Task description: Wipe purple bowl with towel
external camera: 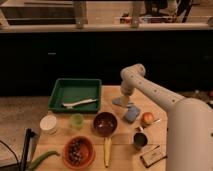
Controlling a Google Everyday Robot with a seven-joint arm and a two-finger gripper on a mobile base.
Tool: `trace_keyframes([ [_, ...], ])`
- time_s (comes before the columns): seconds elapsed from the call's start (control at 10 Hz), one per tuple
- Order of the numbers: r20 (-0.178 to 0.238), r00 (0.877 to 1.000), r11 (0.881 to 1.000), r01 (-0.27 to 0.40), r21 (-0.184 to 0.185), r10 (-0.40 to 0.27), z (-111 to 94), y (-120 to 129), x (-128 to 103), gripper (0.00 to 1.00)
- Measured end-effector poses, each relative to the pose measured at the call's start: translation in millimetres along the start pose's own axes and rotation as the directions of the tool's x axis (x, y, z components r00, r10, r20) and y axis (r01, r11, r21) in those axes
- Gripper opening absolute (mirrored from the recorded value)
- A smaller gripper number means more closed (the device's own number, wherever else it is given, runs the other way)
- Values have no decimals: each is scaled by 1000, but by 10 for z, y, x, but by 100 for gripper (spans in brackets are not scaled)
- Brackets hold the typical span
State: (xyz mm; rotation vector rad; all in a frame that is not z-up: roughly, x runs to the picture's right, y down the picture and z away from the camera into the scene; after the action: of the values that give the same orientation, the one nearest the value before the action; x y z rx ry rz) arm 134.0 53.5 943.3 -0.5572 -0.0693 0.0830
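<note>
Finding: your end effector (123,97) stands at the far middle of the surface (162,131), pointed down at the towel (119,103), just beside the right-hand wall of the tray (76,84). Whether it touches the cloth, I cannot tell. Whether it is open, closed or already gripping, I also cannot tell; the wrist hides that part.

Position of task items: the towel lies flat and limp directly under the end effector. Its long axis appears to run roughly across the view, though that is uncertain in this light. The purple bowl (105,123) sits upright nearer the front edge, apart from the towel and a little toward the tray side of it.

Governing relation: from the end effector, the purple bowl lies toward the camera and slightly toward the tray. Judgement: once the towel is held, your carry is a short pull forward along that line.

Hazard: the sponge (131,114) sits just beside that path on the side away from the tray, and the green cup (76,120) stands near the bowl on the tray side. You should lift the towel well above both before you travel.
</note>
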Motion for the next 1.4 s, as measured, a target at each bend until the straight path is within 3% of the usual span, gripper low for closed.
trace_keyframes([
  [0.4,-6,999,999,-42,-26,41,134,-29,67,80],
  [1.0,-9,999,998,-39,-47,38,272,-6,140,79],
  [1.1,-9,999,998,-36,-49,36,292,0,145,73],
  [1.4,-10,1000,998,-27,-57,26,356,16,170,42],
])
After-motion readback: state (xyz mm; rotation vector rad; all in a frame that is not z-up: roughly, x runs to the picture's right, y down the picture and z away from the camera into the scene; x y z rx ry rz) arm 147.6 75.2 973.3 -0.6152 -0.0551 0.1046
